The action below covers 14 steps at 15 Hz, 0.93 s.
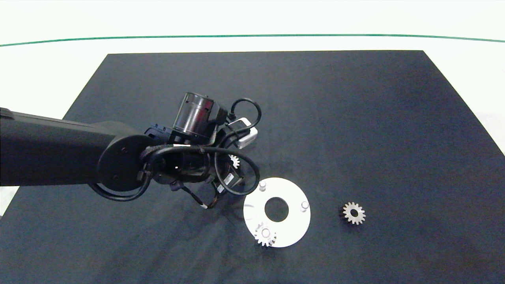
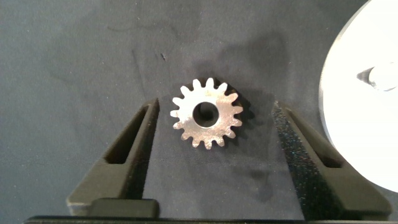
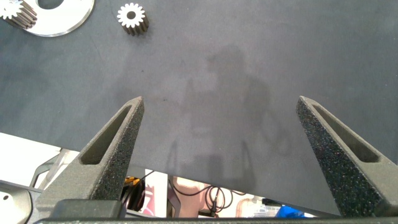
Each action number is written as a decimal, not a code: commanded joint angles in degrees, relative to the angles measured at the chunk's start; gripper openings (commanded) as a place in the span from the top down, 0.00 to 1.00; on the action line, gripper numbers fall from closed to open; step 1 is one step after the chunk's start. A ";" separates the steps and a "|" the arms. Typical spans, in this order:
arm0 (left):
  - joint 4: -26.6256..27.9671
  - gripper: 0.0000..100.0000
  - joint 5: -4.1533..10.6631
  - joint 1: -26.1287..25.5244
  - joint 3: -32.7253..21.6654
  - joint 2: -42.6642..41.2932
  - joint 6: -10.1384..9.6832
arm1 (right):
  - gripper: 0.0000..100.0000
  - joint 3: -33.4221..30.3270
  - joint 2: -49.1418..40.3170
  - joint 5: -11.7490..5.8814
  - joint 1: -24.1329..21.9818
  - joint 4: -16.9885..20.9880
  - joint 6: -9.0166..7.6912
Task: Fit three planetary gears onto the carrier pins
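The left gripper (image 2: 208, 134) hangs with jaws wide, a planetary gear (image 2: 206, 112) lying flat on the mat between them, untouched. Just outside one jaw sits the white disc (image 2: 357, 124); closing off-centre could skid the gear. The right gripper (image 3: 217, 149), parked, also gapes empty.

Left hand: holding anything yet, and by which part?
Nothing held. The left hand is open, its fingers on either side of a loose gear lying flat on the mat, gaps on both sides. The right hand is open and empty too.
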 commanded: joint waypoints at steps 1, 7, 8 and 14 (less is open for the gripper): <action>-0.16 0.35 0.04 -0.05 -0.09 0.83 0.24 | 0.00 0.00 0.02 -0.01 0.03 0.17 0.01; -0.78 0.47 0.04 0.04 -0.36 1.27 0.42 | 0.00 0.35 0.02 -0.01 0.03 0.17 0.01; -0.78 0.49 0.04 0.04 -0.36 1.27 0.51 | 0.00 0.35 0.02 -0.01 0.03 0.17 0.01; -0.78 0.61 0.04 0.13 -0.27 1.18 0.51 | 0.00 0.44 -0.07 -0.01 0.03 0.17 0.01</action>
